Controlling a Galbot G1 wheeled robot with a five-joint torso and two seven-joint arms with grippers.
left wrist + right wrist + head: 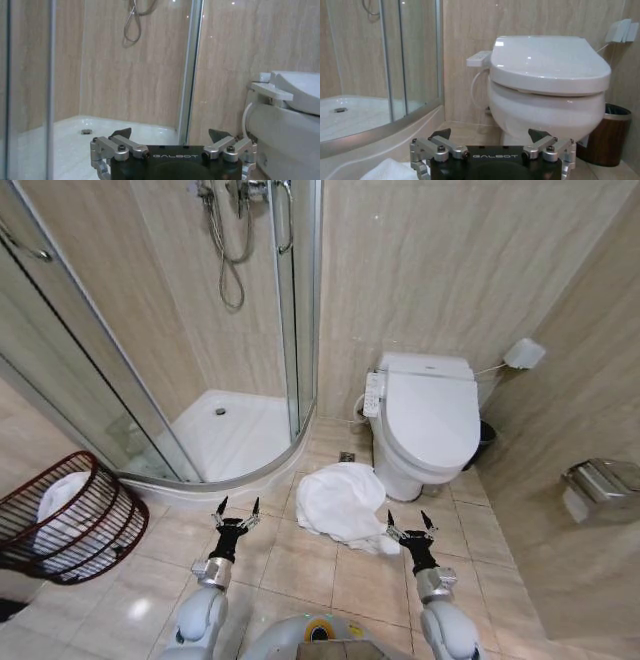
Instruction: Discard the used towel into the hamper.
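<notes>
A crumpled white towel (343, 501) lies on the tiled floor between the shower base and the toilet; a corner of the towel (387, 170) shows beside my right gripper. The hamper (72, 520), a dark reddish-brown open-weave basket, stands tilted at the far left with something white inside it. My left gripper (238, 509) is open and empty, held over the floor just left of the towel. My right gripper (406, 522) is open too, at the towel's near right edge. Both wrist views show the fingers (121, 133) spread wide with nothing between them.
A white toilet (430, 420) with a closed lid stands behind the towel. The curved glass shower enclosure (230, 430) fills the left back. A small brown bin (605, 135) sits beside the toilet, and a metal paper holder (600, 485) hangs on the right wall.
</notes>
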